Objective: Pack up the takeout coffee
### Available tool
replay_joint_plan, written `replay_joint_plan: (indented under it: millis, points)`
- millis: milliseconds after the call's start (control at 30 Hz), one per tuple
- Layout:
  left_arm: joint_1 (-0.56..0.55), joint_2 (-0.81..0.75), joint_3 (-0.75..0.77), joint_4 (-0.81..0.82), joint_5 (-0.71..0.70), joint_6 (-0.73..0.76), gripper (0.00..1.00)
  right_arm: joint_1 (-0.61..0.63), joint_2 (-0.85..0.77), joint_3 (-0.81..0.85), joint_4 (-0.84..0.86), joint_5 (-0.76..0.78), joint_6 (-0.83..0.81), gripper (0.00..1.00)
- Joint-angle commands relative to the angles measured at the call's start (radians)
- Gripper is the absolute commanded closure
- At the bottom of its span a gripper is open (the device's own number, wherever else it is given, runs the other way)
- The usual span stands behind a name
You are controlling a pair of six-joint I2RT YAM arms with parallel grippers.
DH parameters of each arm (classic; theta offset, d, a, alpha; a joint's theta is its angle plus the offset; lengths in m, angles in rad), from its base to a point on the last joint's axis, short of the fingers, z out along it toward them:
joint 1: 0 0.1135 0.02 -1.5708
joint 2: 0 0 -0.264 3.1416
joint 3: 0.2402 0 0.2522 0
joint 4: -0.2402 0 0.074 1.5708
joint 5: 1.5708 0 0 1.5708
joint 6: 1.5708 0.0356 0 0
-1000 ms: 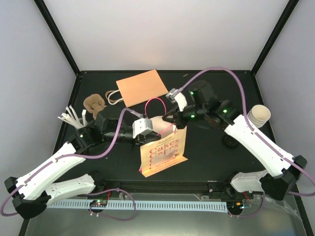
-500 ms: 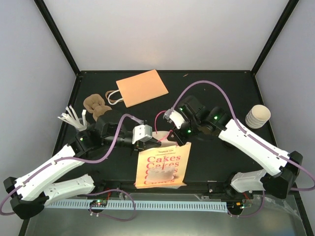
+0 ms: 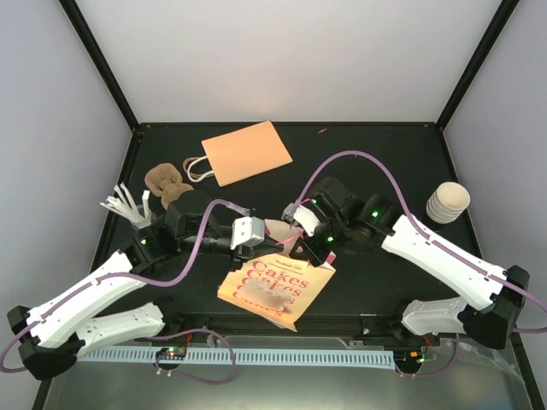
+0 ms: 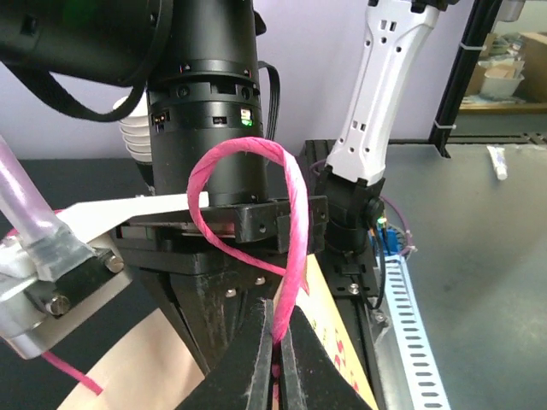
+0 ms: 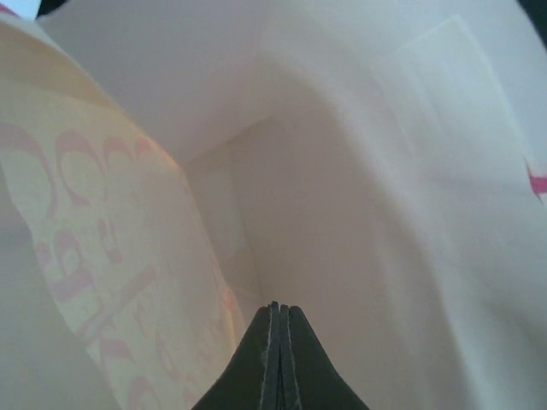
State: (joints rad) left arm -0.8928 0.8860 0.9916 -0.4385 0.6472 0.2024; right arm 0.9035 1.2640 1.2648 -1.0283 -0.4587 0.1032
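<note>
near the desk's [image 3: 385, 154] front edge the printed paper bag [image 3: 272, 290] now lies tipped over and skewed; a second ago it stood upright. left gripper [image 4: 276, 329] is pinched tight on the bag's pink handle [image 4: 291, 222]. right gripper [image 5: 273, 312] is fully closed, nothing seen between its jaws, nose inside the bag mouth. judgement: packing is set back, and the bag likely needs righting first. takeout coffee [image 3: 448, 202] sits at the desk's right side, well apart from the bag, untouched. count: two bags, the printed one and a plain bag [image 3: 246, 152]; one coffee; one pulp carrier [image 3: 165, 179]; one bundle of white sticks [image 3: 126, 203].
</note>
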Motion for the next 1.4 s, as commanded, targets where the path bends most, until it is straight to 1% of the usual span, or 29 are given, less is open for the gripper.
replay_joint_plan:
  millis: [0, 67, 133, 300, 433, 500, 733, 867, 933, 1033, 1133, 1367]
  points:
    - [-0.007, -0.003, 0.028, 0.074, -0.014, 0.122, 0.99, -0.004, -0.013, -0.008, 0.087, -0.049, 0.015, 0.99]
    - [-0.007, -0.005, 0.036, 0.035, 0.016, 0.218, 0.98, -0.038, -0.034, 0.004, 0.123, -0.078, 0.028, 0.99]
    - [-0.008, -0.005, 0.047, -0.053, 0.088, 0.378, 0.98, -0.073, -0.044, 0.017, 0.138, -0.119, 0.034, 0.99]
    - [-0.009, -0.005, 0.049, -0.142, 0.058, 0.529, 0.98, -0.09, -0.007, 0.063, 0.104, -0.124, 0.018, 0.99]
    - [-0.009, 0.02, 0.055, -0.187, 0.035, 0.587, 0.99, -0.161, -0.058, 0.026, 0.137, -0.157, 0.02, 0.99]
    - [-0.009, 0.026, 0.048, -0.197, 0.047, 0.618, 0.98, -0.17, -0.069, 0.014, 0.139, -0.174, 0.011, 0.99]
    - [-0.009, -0.027, 0.011, -0.192, 0.097, 0.773, 0.98, -0.171, -0.016, 0.031, 0.118, -0.221, -0.006, 0.99]
    - [-0.009, -0.039, 0.017, -0.198, 0.115, 0.824, 0.98, -0.169, 0.023, 0.047, 0.096, -0.233, -0.023, 0.99]
    - [-0.01, -0.035, 0.023, -0.199, 0.109, 0.845, 0.98, -0.155, 0.06, 0.073, 0.052, -0.211, -0.038, 0.99]
    - [-0.009, -0.029, 0.02, -0.191, 0.092, 0.887, 0.99, -0.076, 0.117, 0.125, -0.024, -0.119, -0.064, 0.99]
    - [-0.008, -0.016, 0.021, -0.161, 0.05, 0.902, 0.98, -0.03, 0.136, 0.146, -0.042, -0.078, -0.064, 0.99]
    - [-0.008, 0.041, 0.088, -0.181, 0.002, 0.961, 0.98, -0.019, 0.131, 0.141, -0.057, -0.04, -0.059, 0.99]
